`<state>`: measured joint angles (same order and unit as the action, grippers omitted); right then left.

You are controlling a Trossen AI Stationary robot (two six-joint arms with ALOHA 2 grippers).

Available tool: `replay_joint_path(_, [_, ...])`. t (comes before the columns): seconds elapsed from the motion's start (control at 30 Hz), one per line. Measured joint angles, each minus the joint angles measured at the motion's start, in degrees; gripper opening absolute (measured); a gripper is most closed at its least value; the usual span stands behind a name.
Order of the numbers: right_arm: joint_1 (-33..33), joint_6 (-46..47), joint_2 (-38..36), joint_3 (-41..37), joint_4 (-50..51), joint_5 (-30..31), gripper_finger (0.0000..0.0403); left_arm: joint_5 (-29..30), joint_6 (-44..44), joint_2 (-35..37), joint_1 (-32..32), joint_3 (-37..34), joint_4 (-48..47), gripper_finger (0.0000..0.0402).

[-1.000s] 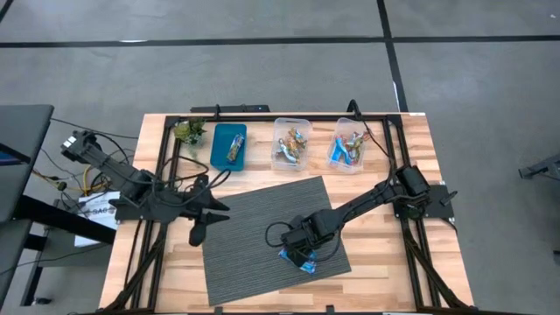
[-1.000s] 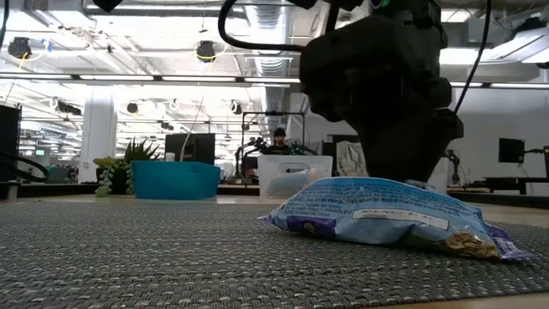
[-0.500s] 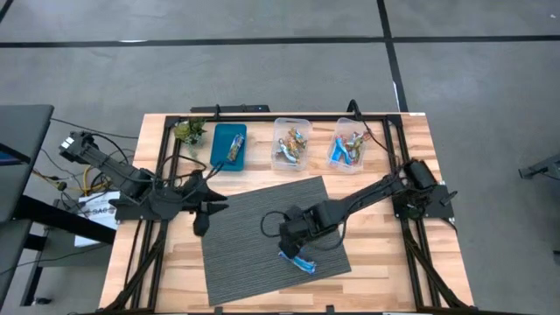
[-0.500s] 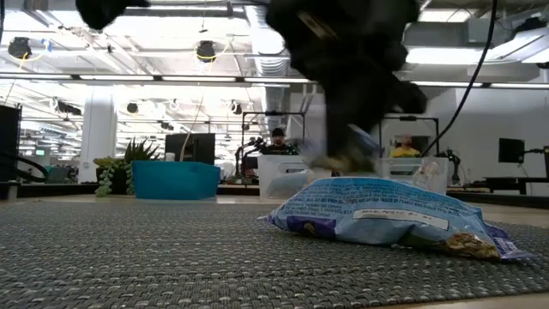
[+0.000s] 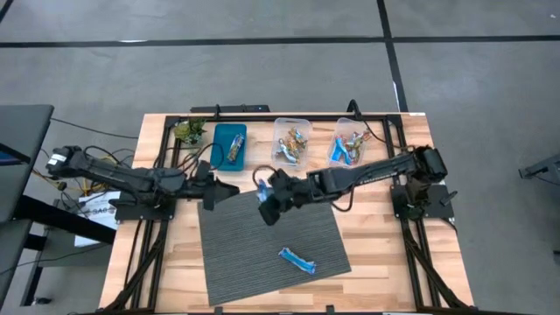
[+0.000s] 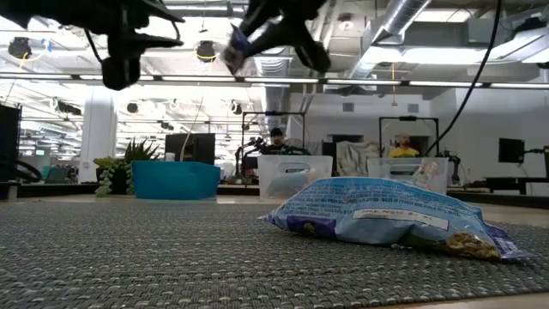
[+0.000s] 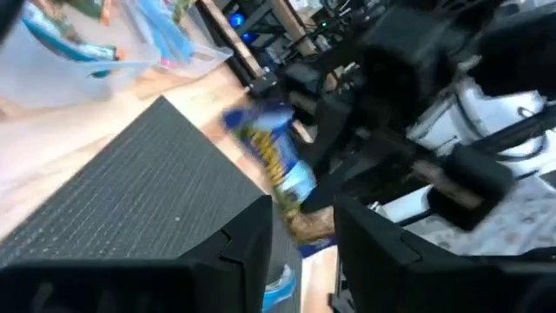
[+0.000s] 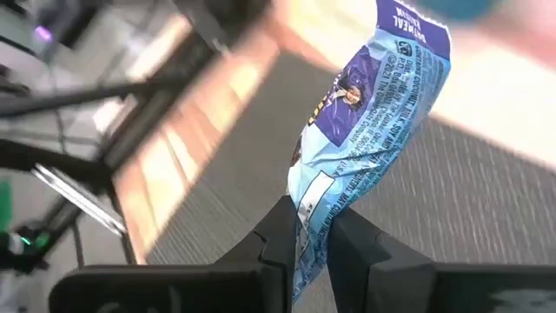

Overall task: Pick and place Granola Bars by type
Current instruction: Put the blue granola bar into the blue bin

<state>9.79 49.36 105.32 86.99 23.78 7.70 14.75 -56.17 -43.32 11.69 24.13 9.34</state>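
My right gripper (image 5: 268,198) is raised over the middle of the grey mat's far part, shut on a blue-white granola bar (image 8: 369,122). That bar also shows in the left wrist view as the bar (image 7: 276,161). My left gripper (image 5: 215,189) is open and hovers just left of it, at the mat's far left corner; its fingers (image 7: 252,239) point toward the held bar. A second blue-white bar (image 5: 297,260) lies flat on the mat near its near edge and fills the low view as the bar (image 6: 386,219). My right gripper pinches the blue-white bar between its two fingers (image 8: 276,233) at one end of the wrapper (image 8: 306,209). The rest of the bar sticks out past the fingertips. It is lifted clear of the mat, high in the air in the low view (image 6: 234,47).
Along the far edge stand a small plant (image 5: 187,131), a blue tray (image 5: 219,149) with a bar in it, and two clear tubs (image 5: 282,125) (image 5: 339,162) holding several bars. Bare wood lies left and right of the mat. A person stands in the room behind (image 6: 276,137).
My right gripper has risen from the mat's near part with one blue-white bar and swung up toward the middle of the mat's far part. The other blue bar has stayed on the mat. My left gripper has moved toward the far edge and the right, nearer the held bar.
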Motion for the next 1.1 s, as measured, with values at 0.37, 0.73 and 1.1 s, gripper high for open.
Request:
replay_joint_path(0.37, [-5.25, -4.91, -0.04, 4.72, -3.44, -2.06, 0.0036, -9.41, -1.94, -6.63, -8.05, -0.12, 11.57, 0.0169])
replay_joint_path(0.73, [-5.45, -6.48, -0.04, 5.33, -3.78, -4.81, 0.0033, -8.36, 1.15, -8.47, -12.15, -0.12, 15.92, 0.0197])
replay_joint_path(1.1, [-5.83, -7.53, -0.04, 5.33, -6.11, -5.59, 0.0029, -16.08, -0.05, -12.16, -15.24, -0.08, 21.34, 0.0194])
